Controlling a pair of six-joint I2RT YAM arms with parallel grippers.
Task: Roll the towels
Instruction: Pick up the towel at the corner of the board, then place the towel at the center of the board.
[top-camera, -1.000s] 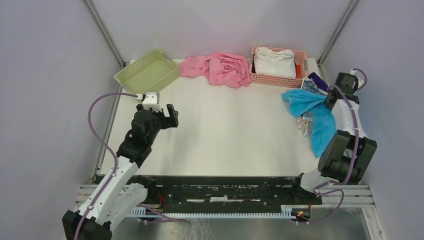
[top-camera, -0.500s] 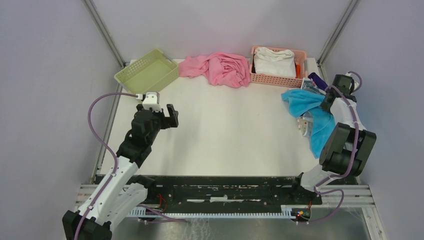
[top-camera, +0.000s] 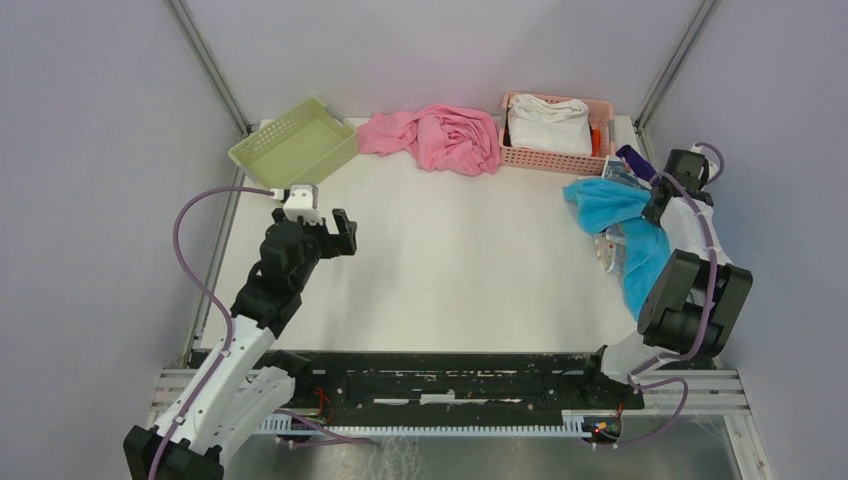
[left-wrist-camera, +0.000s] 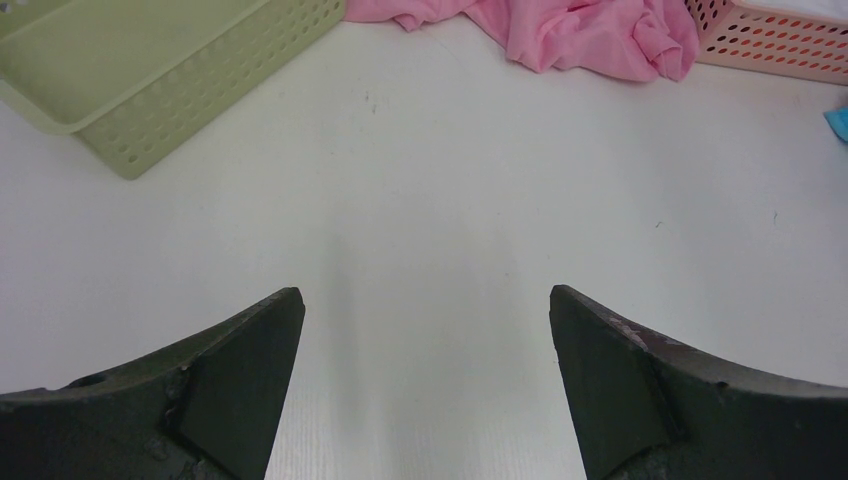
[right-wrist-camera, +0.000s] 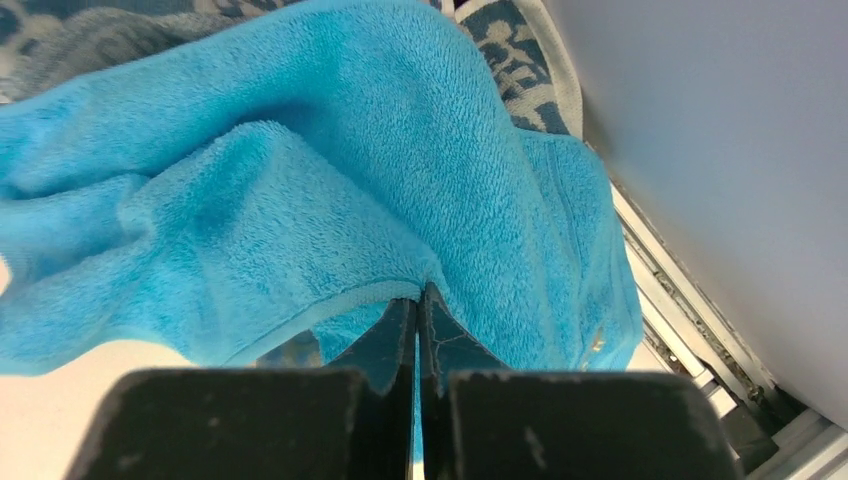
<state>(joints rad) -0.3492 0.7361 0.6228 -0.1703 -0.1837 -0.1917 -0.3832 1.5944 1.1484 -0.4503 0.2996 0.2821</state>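
Bright blue pile fills the right wrist view, where the blue towel (right-wrist-camera: 300, 200) is pinched at a hemmed edge by the right hand (right-wrist-camera: 418, 310), whose two fingers are closed almost flat against each other with only the cloth's edge between them. Behind the blue fabric, at the top of that frame, the printed towel (right-wrist-camera: 505, 50), pale with a dark blue pattern, is seen. In the overhead view the blue towel is found at the right edge of the white worktop (top-camera: 460, 260), bunched at its upper end and trailing down the frame beside the right arm; whether it is lifted off the surface cannot be told. A strip of the printed towel shows just above it, and a pale cloth with small orange and blue marks, taken to be the cream towel (top-camera: 604, 250), peeks out at its left side; the lettering cannot be read. The left hand (left-wrist-camera: 425, 300) is held in the left half of the overhead frame, above the worktop, with its fingers spread wide and nothing between them. A green basket (top-camera: 295, 140) is placed at the upper left, a crumpled pink cloth (top-camera: 440, 135) lies at the top centre, and a pink basket (top-camera: 545, 160) with a folded white cloth (top-camera: 545, 122) inside is set just right of it, near the towels.
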